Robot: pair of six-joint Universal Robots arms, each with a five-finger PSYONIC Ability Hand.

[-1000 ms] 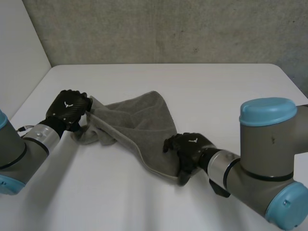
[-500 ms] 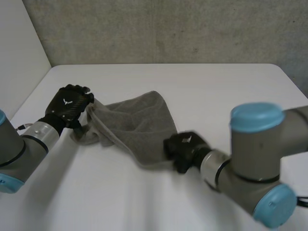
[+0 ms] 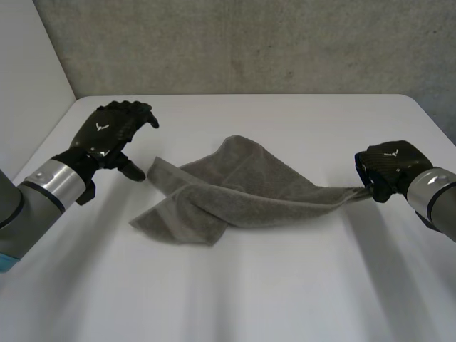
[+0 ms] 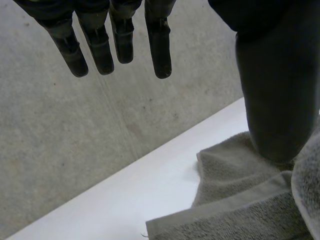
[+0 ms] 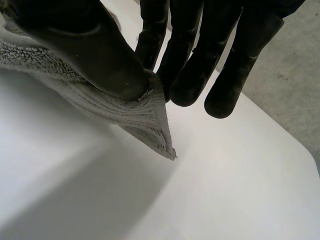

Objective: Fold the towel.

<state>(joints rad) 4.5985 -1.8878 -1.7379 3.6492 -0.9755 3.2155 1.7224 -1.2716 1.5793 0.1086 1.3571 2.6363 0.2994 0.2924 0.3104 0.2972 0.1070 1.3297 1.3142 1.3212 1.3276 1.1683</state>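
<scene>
The crumpled grey terry towel (image 3: 235, 192) lay on the middle of the white worktop (image 3: 271, 299), bunched and partly folded over itself. One corner was drawn out into a thin strip toward the robot's right. That corner was pinched between the thumb and fingers (image 5: 182, 75) of the black right hand (image 3: 388, 169), lifted slightly off the surface. The black left hand (image 3: 110, 135) hovered just beside the towel's opposite end (its fingers straight and spread, grasping nothing), with the thumb pointing down near the cloth's edge. Behind the worktop stood a rough grey concrete wall (image 3: 249, 43).
</scene>
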